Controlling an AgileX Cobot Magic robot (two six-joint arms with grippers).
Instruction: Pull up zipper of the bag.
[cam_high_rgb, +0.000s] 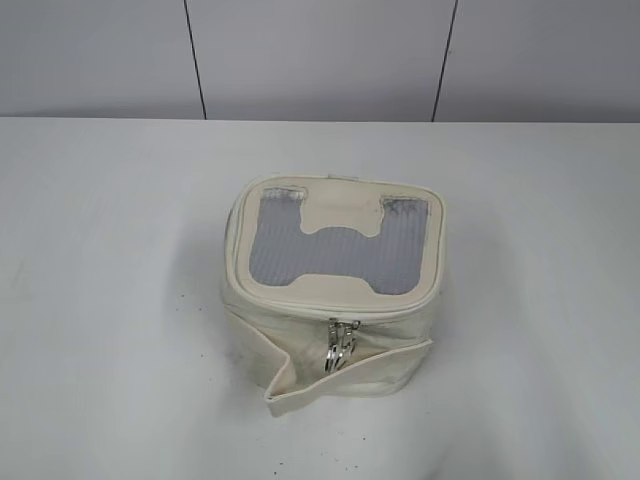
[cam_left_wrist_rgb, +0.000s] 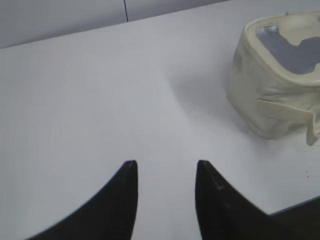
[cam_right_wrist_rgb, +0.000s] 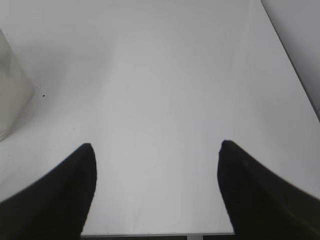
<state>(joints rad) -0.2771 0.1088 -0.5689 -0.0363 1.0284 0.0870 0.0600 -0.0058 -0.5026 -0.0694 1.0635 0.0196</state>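
Observation:
The small boxy cream-white bag (cam_high_rgb: 337, 330) stands on the white table in the exterior view, with a grey mesh top panel and a cream patch across it. The zipper's two silver sliders with ring pulls (cam_high_rgb: 340, 345) hang side by side at the middle of its near face, and a loose strap runs below them. The bag also shows at the upper right of the left wrist view (cam_left_wrist_rgb: 277, 100) and as a sliver at the left edge of the right wrist view (cam_right_wrist_rgb: 10, 95). My left gripper (cam_left_wrist_rgb: 166, 165) and right gripper (cam_right_wrist_rgb: 155, 147) are open, empty, and well apart from the bag. Neither gripper shows in the exterior view.
The white table (cam_high_rgb: 120, 300) runs back to a pale panelled wall (cam_high_rgb: 320, 55) with dark vertical seams. The table's near edge shows at the bottom of the right wrist view (cam_right_wrist_rgb: 150, 234).

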